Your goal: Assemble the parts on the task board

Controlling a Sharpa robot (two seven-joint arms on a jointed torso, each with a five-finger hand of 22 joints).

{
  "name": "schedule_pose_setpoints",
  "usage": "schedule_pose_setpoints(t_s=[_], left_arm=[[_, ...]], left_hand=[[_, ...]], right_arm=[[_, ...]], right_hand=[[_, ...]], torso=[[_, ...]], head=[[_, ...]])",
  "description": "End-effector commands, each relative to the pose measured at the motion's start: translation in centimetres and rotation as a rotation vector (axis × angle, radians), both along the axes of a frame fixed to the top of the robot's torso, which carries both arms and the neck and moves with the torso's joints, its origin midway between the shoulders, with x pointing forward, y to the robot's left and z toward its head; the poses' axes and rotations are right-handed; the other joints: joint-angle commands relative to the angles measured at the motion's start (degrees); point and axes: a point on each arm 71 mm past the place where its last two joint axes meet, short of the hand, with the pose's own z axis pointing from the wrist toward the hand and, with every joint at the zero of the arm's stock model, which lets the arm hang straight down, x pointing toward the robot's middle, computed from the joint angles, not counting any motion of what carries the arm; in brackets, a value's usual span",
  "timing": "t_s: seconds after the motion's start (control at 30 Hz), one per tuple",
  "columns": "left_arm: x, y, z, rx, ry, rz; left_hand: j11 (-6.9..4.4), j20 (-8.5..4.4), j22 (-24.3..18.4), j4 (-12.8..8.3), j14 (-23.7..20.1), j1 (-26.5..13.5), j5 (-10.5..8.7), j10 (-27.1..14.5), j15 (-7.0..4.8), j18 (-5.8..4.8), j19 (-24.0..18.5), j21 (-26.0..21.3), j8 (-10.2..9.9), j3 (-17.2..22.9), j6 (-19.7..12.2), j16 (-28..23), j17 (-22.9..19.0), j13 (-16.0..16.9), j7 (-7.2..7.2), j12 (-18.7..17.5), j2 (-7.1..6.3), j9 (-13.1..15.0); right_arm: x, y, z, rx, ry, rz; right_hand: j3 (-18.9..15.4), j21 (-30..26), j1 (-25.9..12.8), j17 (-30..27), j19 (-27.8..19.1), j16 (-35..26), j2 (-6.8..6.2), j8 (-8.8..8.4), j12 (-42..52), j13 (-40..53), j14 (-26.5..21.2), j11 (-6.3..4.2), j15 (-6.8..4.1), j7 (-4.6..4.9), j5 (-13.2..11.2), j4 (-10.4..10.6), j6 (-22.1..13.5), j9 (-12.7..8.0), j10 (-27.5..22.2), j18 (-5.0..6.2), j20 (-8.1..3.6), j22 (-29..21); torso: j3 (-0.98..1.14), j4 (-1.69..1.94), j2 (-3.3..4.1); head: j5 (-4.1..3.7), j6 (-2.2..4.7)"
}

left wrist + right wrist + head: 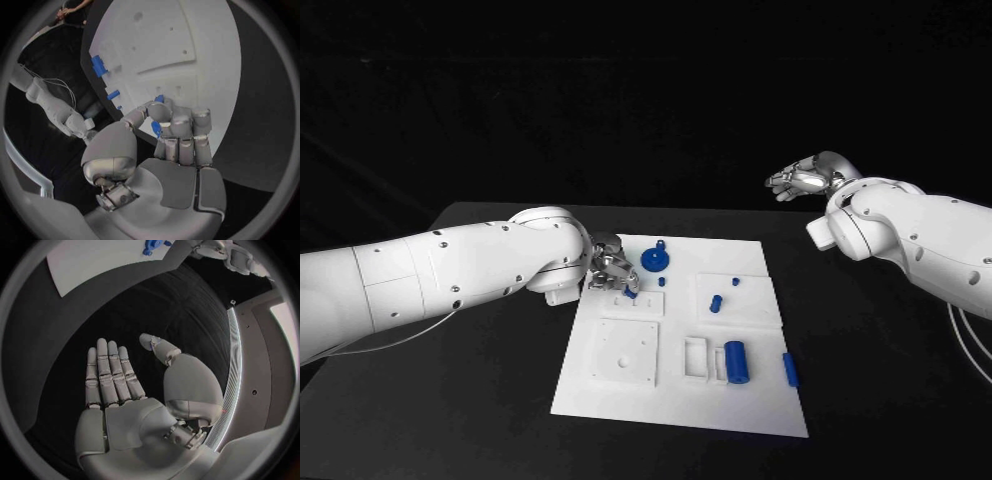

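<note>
The white task board lies in the middle of the black table. My left hand hovers over its far left corner, fingers curled, pinching a small blue part; the left wrist view shows that part between thumb and fingers of the hand. Just right of the hand a blue gear stands on the board. Two small blue pegs lie mid-board, and a blue cylinder lies nearer me. My right hand is raised beyond the table's far right, fingers spread and straight, holding nothing.
A blue bar lies at the board's right edge. White recessed blocks sit on the near left of the board. Bare black table surrounds the board on both sides.
</note>
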Motion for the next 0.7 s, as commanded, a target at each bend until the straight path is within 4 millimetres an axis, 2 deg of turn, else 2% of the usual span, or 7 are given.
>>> schedule_pose_setpoints(t_s=[0.03, 0.7], left_arm=[[-0.26, -0.32, -0.16, 0.007, 0.021, -0.024], [-0.87, -0.69, -0.56, 0.01, 0.038, -0.048]], left_hand=[[-2.2, -6.13, 0.07, 0.22, 0.89, 0.13, -0.13, -2.23, -3.49, 0.98, 0.29, 0.32, 0.21, 0.0, 11.52, 0.25, -0.08, 0.05, -6.83, 0.28, 0.45, 20.26], [-2.22, -6.11, 0.21, 0.16, 0.72, -0.15, 0.53, -2.51, -3.52, 1.02, 0.19, 0.42, 0.06, 0.13, 11.56, 0.58, -0.4, 0.01, -6.85, 0.73, 0.77, 20.46]], right_arm=[[-0.02, 0.27, 0.02, 0.004, 0.005, 0.015], [0.04, 0.5, -0.08, -0.001, 0.014, 0.026]], right_hand=[[-0.35, -0.32, -0.25, -0.09, -0.38, -0.37, -0.07, 0.21, -0.29, -0.14, -0.33, 0.23, 0.23, 0.02, -0.17, 0.14, -0.55, -0.1, -0.07, -0.61, 0.13, 0.1], [-0.01, -0.63, 0.19, -0.38, -0.85, -0.73, 0.18, 0.21, -0.44, -0.92, -0.66, 0.43, 0.45, 0.19, -0.31, 0.44, -0.99, -0.51, -0.32, -0.6, 0.32, 0.35]], torso=[[0.02, -0.08, -0.04], [0.01, 0.04, -0.04]], head=[[0.04, -0.13], [-0.15, -0.37]])
